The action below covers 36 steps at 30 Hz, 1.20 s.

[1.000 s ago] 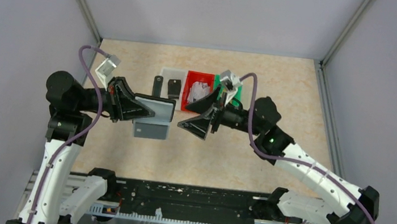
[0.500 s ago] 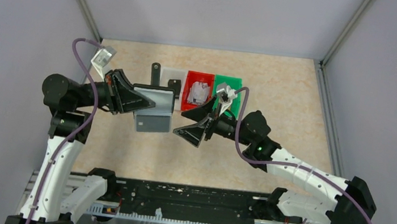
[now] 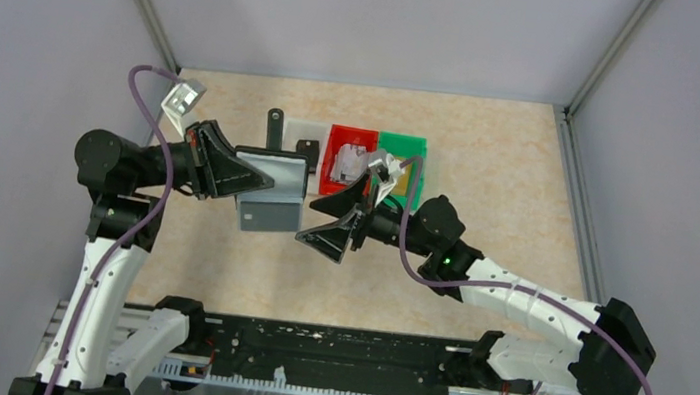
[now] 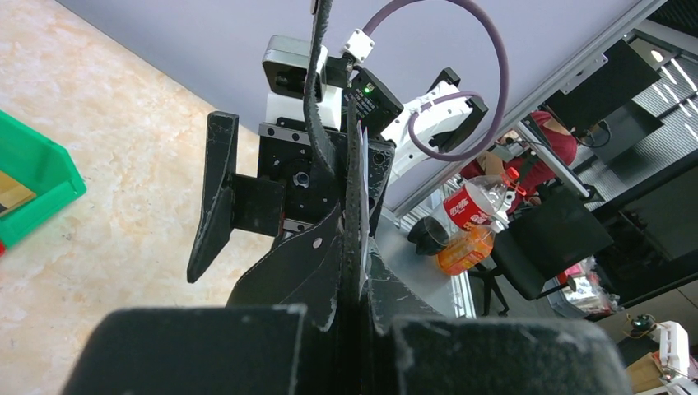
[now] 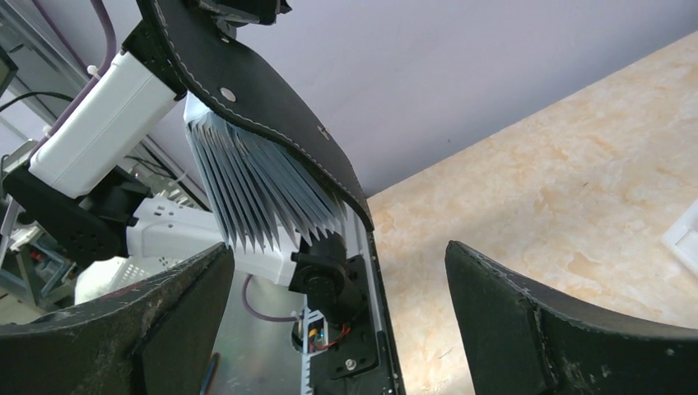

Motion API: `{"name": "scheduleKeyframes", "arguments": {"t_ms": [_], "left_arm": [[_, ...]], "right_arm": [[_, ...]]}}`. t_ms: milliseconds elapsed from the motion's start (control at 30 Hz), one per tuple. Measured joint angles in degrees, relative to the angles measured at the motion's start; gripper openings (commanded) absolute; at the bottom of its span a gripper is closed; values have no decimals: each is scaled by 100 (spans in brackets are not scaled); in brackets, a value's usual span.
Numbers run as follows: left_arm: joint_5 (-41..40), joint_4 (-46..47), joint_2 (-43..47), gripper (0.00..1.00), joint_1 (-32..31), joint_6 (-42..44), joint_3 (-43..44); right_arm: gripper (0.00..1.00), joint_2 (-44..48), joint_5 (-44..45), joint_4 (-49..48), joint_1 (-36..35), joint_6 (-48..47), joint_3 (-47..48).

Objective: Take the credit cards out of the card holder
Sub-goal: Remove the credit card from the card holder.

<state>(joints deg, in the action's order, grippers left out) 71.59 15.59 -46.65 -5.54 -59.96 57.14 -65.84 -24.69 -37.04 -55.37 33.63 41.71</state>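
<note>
Card holder (image 3: 279,181) hangs mid-air left of centre, fanned open, pinched tight in the left gripper (image 3: 248,177). Right gripper (image 3: 328,223) sits just right of it, fingers spread wide, not touching it.

Diffuse overhead light is illuminating the table (image 3: 510,177) evenly, producing faint shadows. Close to the wrist lens, the right end effector (image 5: 339,249) is appearing slightly blurred.
</note>
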Motion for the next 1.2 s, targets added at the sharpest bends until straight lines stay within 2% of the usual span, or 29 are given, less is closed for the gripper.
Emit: {"name": "scheduleKeyframes", "arguments": {"t_ms": [800, 1200], "left_arm": [[-2, 236, 33, 0, 2, -367, 0], [2, 232, 33, 0, 2, -365, -2]], "right_arm": [[91, 0, 1069, -175, -22, -205, 76], [91, -131, 1305, -291, -358, -302, 197]]}}
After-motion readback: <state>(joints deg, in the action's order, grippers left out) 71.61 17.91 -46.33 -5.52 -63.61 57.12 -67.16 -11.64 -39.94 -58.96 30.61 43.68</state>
